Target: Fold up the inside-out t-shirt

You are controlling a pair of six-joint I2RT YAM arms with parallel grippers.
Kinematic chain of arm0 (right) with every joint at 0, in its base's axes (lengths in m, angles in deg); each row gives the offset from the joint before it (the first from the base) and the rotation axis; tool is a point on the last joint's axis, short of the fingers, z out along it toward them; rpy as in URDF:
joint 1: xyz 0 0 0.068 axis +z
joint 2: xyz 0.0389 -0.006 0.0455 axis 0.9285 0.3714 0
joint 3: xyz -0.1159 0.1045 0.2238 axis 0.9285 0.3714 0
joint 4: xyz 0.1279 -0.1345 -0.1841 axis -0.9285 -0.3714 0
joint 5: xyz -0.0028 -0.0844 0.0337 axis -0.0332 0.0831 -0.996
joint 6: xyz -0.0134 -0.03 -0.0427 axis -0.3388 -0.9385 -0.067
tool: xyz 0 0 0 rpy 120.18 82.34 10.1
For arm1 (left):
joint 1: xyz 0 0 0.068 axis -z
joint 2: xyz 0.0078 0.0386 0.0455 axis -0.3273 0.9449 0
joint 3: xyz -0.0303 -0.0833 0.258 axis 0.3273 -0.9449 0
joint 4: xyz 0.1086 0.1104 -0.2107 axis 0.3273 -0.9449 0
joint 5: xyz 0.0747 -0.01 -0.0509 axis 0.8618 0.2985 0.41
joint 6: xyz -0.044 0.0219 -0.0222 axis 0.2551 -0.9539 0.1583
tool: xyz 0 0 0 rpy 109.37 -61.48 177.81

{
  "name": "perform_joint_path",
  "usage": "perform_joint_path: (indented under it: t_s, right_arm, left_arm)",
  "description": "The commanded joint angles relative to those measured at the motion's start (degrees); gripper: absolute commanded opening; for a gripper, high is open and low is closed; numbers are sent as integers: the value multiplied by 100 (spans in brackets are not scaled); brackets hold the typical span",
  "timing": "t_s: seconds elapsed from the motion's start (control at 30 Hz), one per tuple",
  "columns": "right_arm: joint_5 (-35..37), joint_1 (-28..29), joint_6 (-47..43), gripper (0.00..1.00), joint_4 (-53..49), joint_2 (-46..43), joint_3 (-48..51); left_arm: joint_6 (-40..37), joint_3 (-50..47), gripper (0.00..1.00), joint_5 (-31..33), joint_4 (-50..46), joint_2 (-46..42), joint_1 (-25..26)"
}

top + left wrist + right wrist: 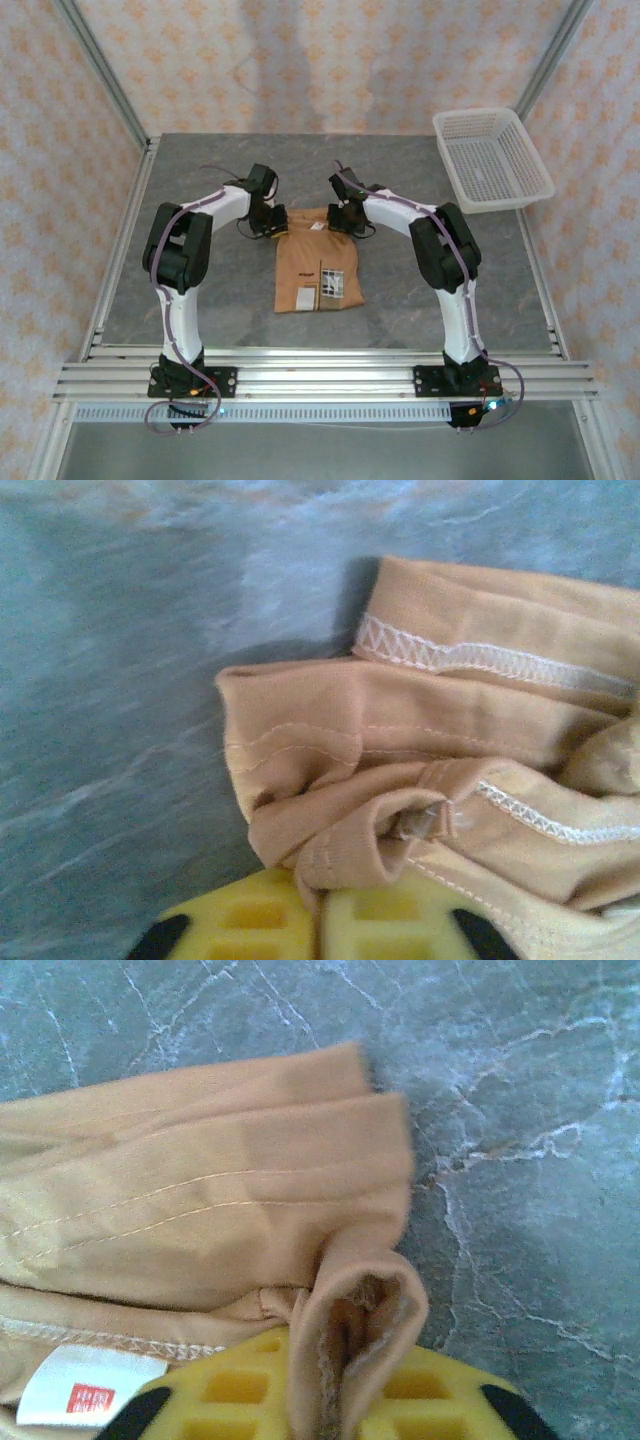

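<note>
Though softly bunched, seamed tan t-shirt (300,262) on veined grey table (240,292).

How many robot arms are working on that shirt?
2. The left arm reaches the shirt's far left corner; the right arm reaches its far right corner.

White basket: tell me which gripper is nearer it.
Right. The right gripper grips the t-shirt's far corner on the basket side; the left gripper grips the opposite far corner.

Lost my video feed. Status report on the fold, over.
Left gripper shut on t-shirt, far-left corner. Right gripper pinching far-right corner. It lies flat, folded narrow. Basket stands apart, far right.
</note>
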Motion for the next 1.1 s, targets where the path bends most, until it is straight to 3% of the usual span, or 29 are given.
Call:
perform_joint_path:
  t_s: [0.0, 0.13, 0.37, 0.77, 0.83, 0.9, 1.07]
  right_arm:
    - [21, -58, -116, 10, -407, 296, -115]
    - [2, -54, -141, 1, -443, 108, -302]
    - [224, -167, -233, 0, -628, -335, -839]
    - [593, -385, -686, 0, -2085, -77, -4251]
    - [468, -384, -696, 0, -2150, -209, -4339]
    - [273, -367, -651, 0, -1905, -582, -3823]
    - [-249, -197, -198, 0, -54, -1959, -525]
  left_arm:
    - [-19, 131, 0, -245, 495, 359, 207]
    - [29, 398, 0, -455, 458, 195, 207]
    - [-106, 1262, 0, -597, -65, -52, 107]
    - [-236, 4076, 0, -1041, -658, 91, -218]
    - [-291, 3816, 0, -991, -365, -236, -216]
    - [-293, 2978, 0, -959, 221, -759, -210]
    - [-102, -327, 0, -733, 2077, -2277, -58]
